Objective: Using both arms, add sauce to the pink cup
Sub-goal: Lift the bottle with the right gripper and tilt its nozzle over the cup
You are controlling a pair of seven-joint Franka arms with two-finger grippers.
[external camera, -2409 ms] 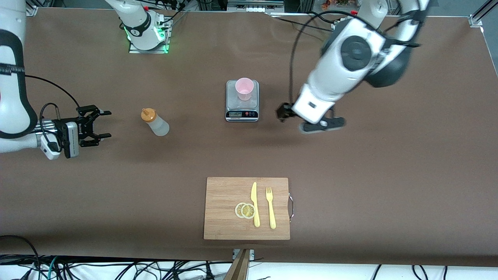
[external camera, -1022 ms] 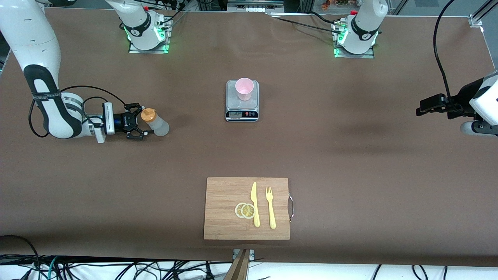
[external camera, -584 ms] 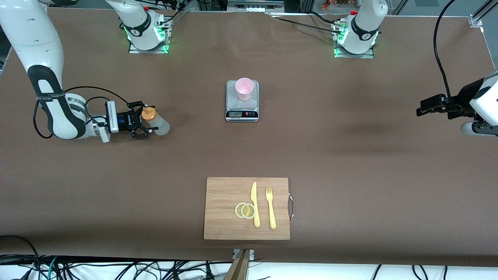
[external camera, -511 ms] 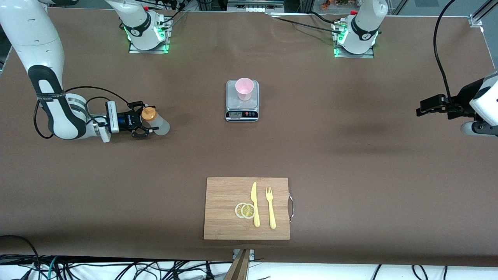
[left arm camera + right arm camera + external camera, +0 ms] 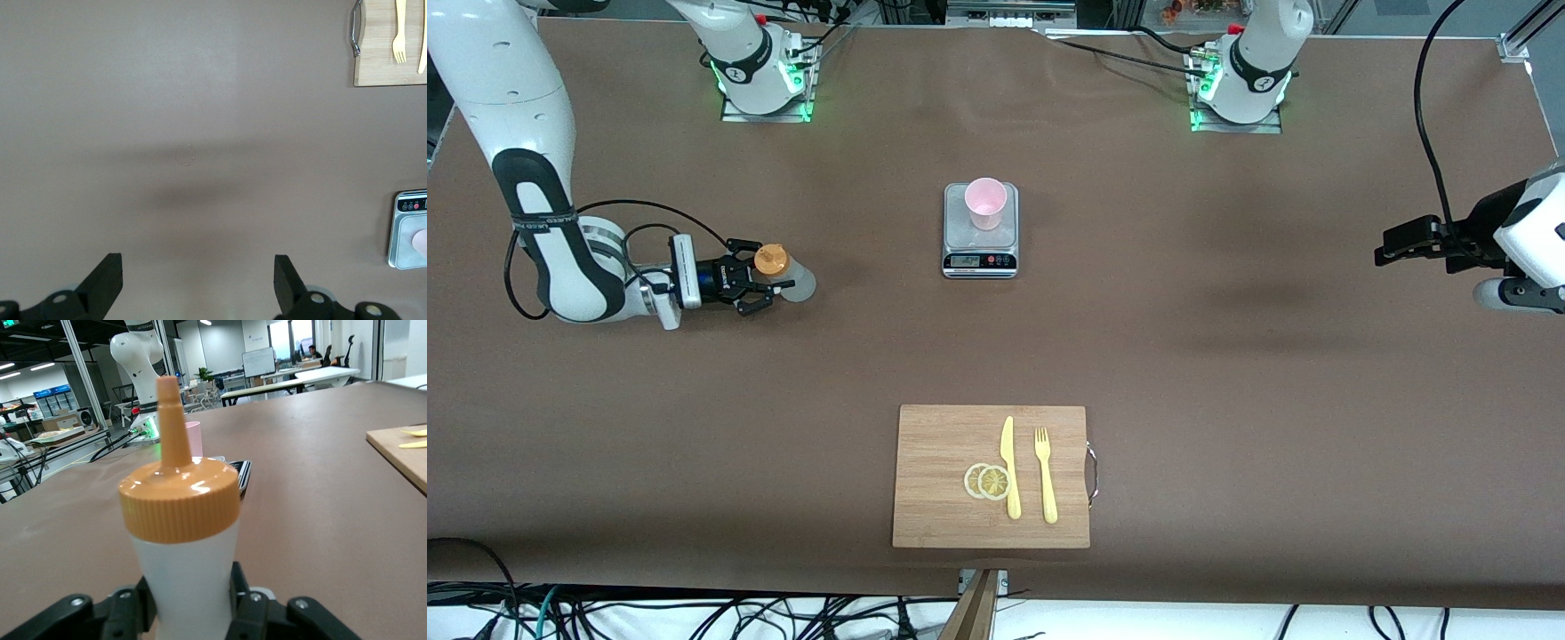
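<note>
The sauce bottle (image 5: pixel 791 283), whitish with an orange nozzle cap (image 5: pixel 770 260), stands on the table toward the right arm's end. My right gripper (image 5: pixel 763 283) is shut on its body from the side; in the right wrist view the fingers (image 5: pixel 248 593) press both sides of the bottle (image 5: pixel 183 547). The pink cup (image 5: pixel 985 203) stands on a small scale (image 5: pixel 979 252) mid-table and shows past the bottle in the right wrist view (image 5: pixel 194 439). My left gripper (image 5: pixel 1392 247) is open and empty, waiting above the table at the left arm's end; its own view (image 5: pixel 198 280) shows it over bare mat.
A wooden cutting board (image 5: pixel 934 444) lies near the front edge with a yellow knife (image 5: pixel 1009 467), a yellow fork (image 5: pixel 1045 476) and two lemon slices (image 5: pixel 987 481). The board's corner (image 5: pixel 390 60) and the scale (image 5: pixel 407 230) show in the left wrist view.
My right gripper slid up to the bottle and closed its fingers on it; the bottle shifted slightly. The left arm swung out to its end of the table and now holds still.
</note>
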